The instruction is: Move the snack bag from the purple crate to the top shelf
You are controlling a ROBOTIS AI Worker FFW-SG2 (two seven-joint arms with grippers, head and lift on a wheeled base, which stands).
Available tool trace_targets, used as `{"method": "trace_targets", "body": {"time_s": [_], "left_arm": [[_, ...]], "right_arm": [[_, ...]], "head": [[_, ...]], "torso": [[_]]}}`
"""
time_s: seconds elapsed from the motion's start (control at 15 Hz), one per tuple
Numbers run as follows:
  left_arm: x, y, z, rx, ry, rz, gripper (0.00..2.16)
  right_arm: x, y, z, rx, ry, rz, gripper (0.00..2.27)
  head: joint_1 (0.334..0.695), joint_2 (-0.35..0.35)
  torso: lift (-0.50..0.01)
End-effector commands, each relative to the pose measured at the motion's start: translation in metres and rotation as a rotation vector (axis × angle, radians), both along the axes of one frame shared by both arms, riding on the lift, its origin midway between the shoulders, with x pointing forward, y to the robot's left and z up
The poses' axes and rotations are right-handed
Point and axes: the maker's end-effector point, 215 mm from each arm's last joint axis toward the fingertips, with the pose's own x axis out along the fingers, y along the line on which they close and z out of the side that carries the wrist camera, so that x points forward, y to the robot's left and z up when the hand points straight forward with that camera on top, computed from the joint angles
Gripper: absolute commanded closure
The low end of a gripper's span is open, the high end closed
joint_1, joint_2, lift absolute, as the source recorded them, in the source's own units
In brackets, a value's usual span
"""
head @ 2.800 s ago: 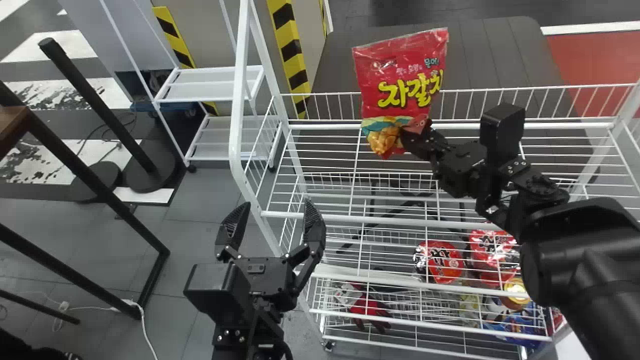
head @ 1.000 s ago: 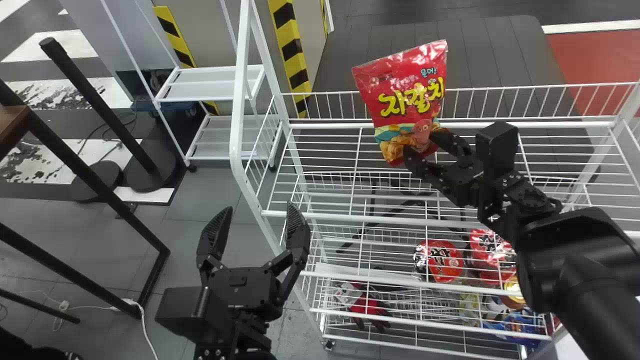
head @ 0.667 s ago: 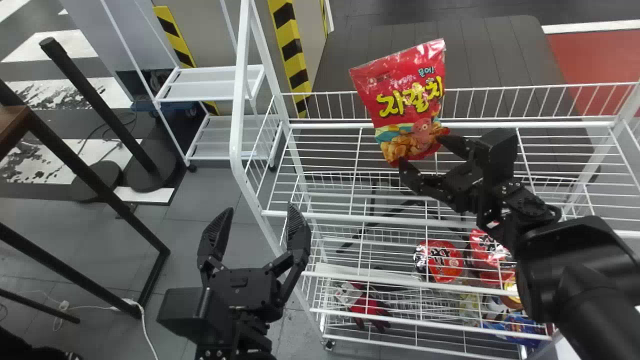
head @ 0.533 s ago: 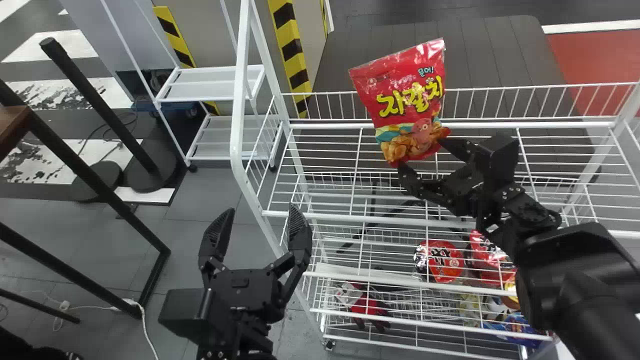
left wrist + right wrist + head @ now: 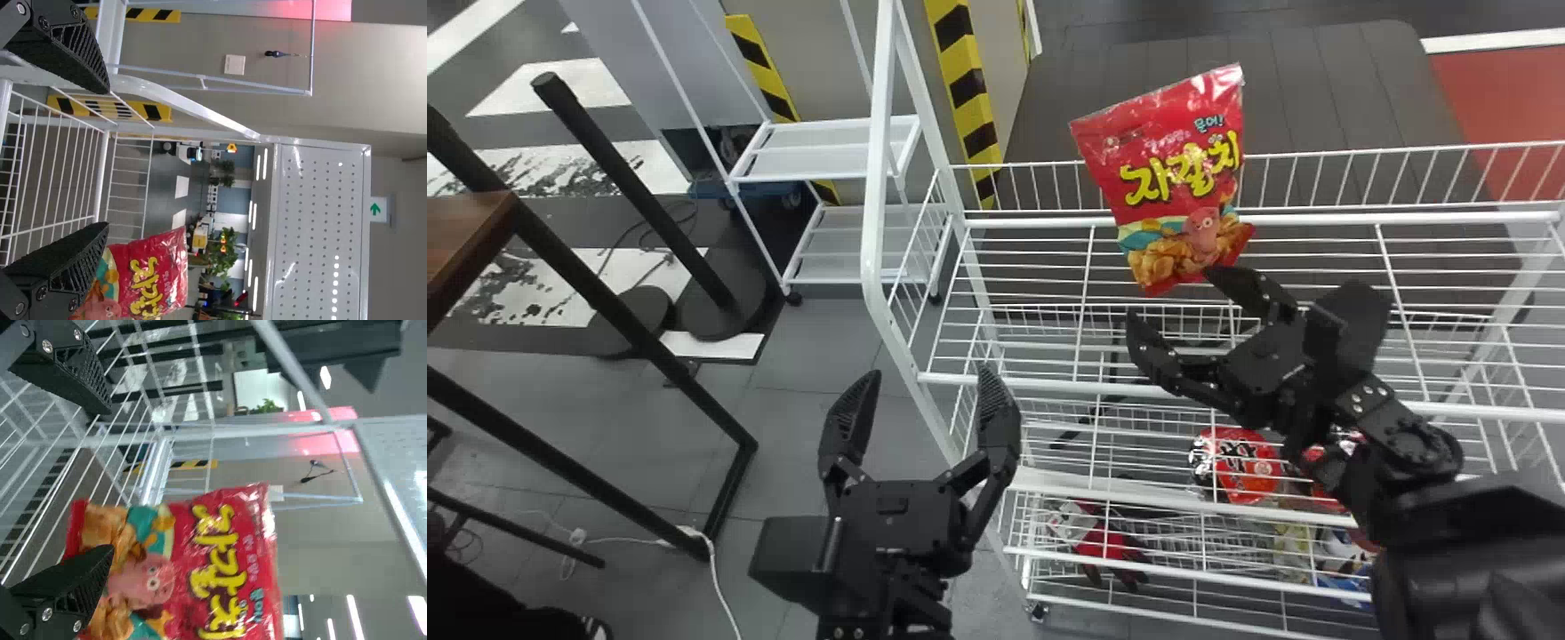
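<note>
The red snack bag (image 5: 1174, 182) stands upright, leaning slightly, on the top shelf (image 5: 1080, 386) of the white wire rack, against its back rail. My right gripper (image 5: 1174, 298) is open just in front of the bag's lower part. In the right wrist view, the open right gripper (image 5: 100, 480) has the snack bag (image 5: 220, 567) beyond its fingers. My left gripper (image 5: 920, 400) stays open, left of the rack's front corner. The left wrist view shows the left gripper (image 5: 100, 160) with nothing held and the snack bag (image 5: 150, 277) farther off.
Lower rack shelves hold red round packs (image 5: 1245, 467), red gloves (image 5: 1107, 542) and other packs. The rack's white corner post (image 5: 879, 178) rises between the left gripper and the bag. A wooden-topped table (image 5: 467, 231) stands at far left, a small white cart (image 5: 827, 147) behind.
The right gripper has opened and drawn back from the bag, which now leans on the shelf. The left gripper shifted slightly. The whole head view has moved a little sideways.
</note>
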Motion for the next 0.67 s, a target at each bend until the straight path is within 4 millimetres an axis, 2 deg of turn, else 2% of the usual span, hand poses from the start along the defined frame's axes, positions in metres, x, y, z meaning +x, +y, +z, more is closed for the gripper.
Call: {"method": "trace_targets", "body": {"time_s": [0.0, 0.07, 0.2, 0.33, 0.4, 0.53, 0.6], "left_arm": [[-0.001, -0.009, 0.008, -0.021, -0.014, -0.014, 0.12], [0.0, -0.014, 0.012, -0.028, -0.017, -0.021, 0.12], [-0.001, -0.024, 0.016, -0.019, -0.019, -0.039, 0.12], [-0.002, -0.035, 0.018, -0.017, -0.022, -0.06, 0.13], [-0.002, -0.042, 0.019, -0.017, -0.023, -0.07, 0.13], [0.0, -0.054, 0.015, -0.014, -0.011, -0.085, 0.13], [-0.001, -0.058, 0.013, -0.01, -0.007, -0.092, 0.13]], "right_arm": [[-0.023, 0.008, 0.03, 0.085, -0.001, -0.001, 0.11], [-0.031, 0.003, 0.037, 0.103, 0.016, -0.019, 0.12], [-0.042, -0.033, 0.06, 0.112, 0.03, -0.108, 0.12], [-0.067, -0.094, 0.08, 0.117, -0.003, -0.238, 0.12], [-0.081, -0.127, 0.087, 0.106, -0.034, -0.297, 0.12], [-0.116, -0.191, 0.089, 0.05, -0.068, -0.393, 0.12], [-0.129, -0.212, 0.088, 0.031, -0.072, -0.41, 0.12]], "head": [[0.695, 0.268], [0.695, 0.271], [0.695, 0.263], [0.695, 0.233], [0.695, 0.187], [0.695, 0.118], [0.695, 0.071]], "torso": [[0.001], [0.001], [0.001], [0.001], [0.001], [0.001], [0.001]]}}
